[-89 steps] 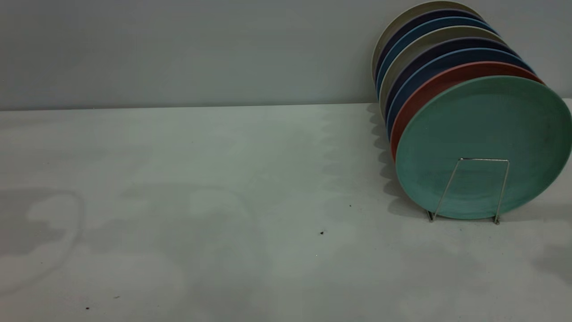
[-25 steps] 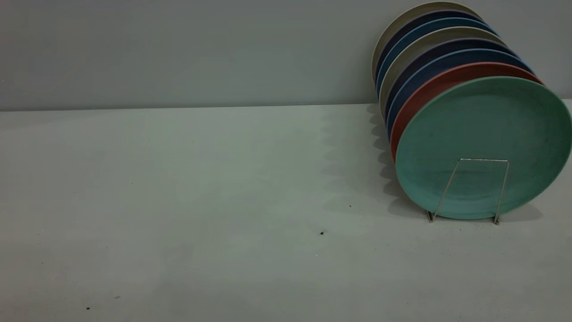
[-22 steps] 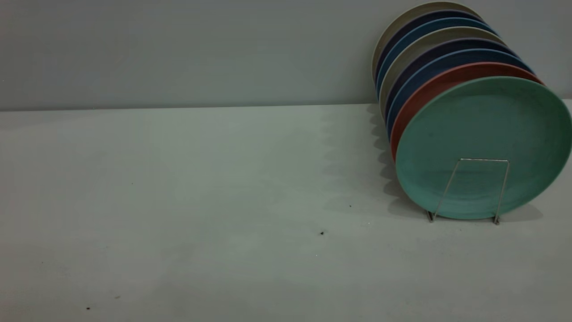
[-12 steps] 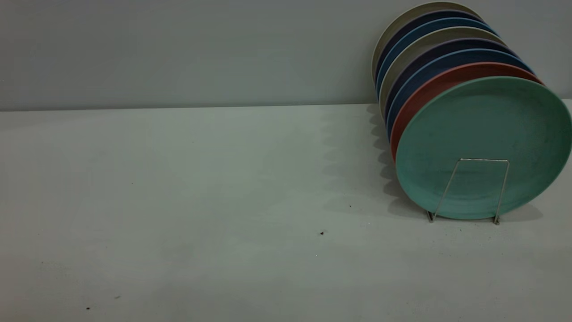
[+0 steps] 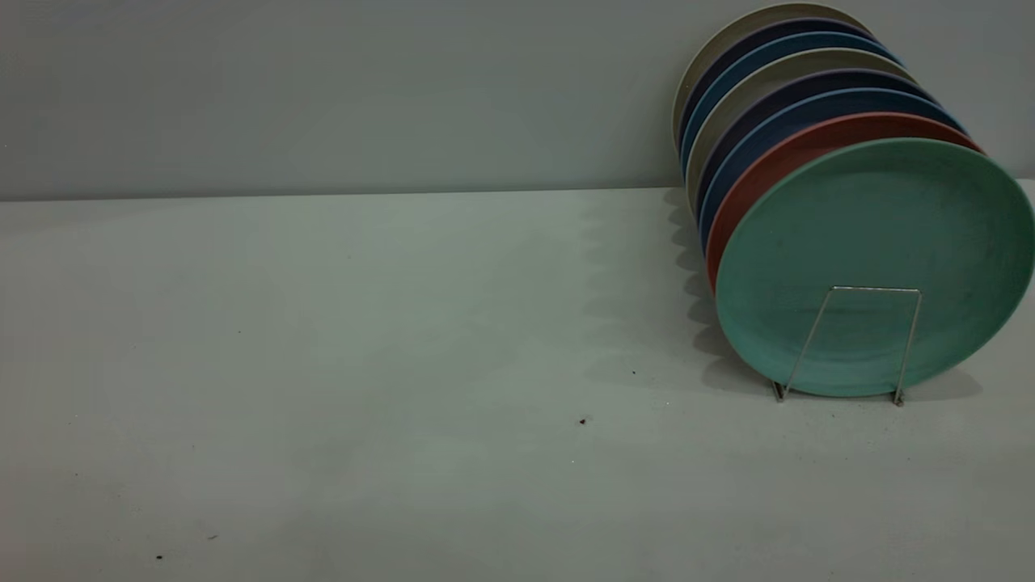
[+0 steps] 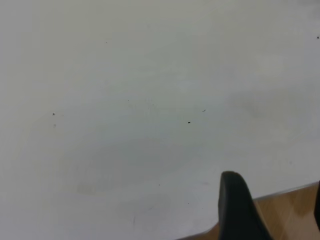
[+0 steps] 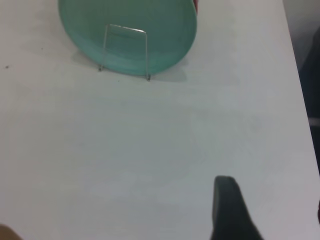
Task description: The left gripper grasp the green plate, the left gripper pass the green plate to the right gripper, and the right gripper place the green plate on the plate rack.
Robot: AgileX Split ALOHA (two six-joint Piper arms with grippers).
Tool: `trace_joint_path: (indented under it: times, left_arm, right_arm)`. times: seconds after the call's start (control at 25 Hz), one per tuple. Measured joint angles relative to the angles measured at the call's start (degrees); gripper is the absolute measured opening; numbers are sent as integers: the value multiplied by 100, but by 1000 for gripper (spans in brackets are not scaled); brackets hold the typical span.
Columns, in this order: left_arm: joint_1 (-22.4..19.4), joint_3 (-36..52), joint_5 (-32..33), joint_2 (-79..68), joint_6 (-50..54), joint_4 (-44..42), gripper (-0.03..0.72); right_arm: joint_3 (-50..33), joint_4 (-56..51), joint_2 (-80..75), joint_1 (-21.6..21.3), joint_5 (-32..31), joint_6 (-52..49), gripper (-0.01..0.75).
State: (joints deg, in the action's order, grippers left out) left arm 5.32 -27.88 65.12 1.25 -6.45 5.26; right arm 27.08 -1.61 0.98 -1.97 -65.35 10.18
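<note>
Plate status: green plate (image 5: 873, 259) stands unmoved in plate rack (image 5: 845, 343); arm shadows gone from tabletop (image 5: 364, 364), task probably complete; both grippers' fingers: part open

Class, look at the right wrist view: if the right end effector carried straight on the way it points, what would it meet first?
Probably bare table at first, then the plate rack with the green plate standing in it. Depth is hard to judge, so this is a guess. Only one finger shows.
</note>
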Motion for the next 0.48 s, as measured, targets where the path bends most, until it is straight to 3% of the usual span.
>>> trace_joint_path:
  times: [0.2, 0.48]
  left_arm:
    - [0, 0, 0, 0, 0, 0, 409]
    - [0, 0, 0, 0, 0, 0, 409]
  right_arm:
    - [0, 56, 0, 0, 0, -613, 431]
    - [0, 89, 0, 0, 0, -698, 430]
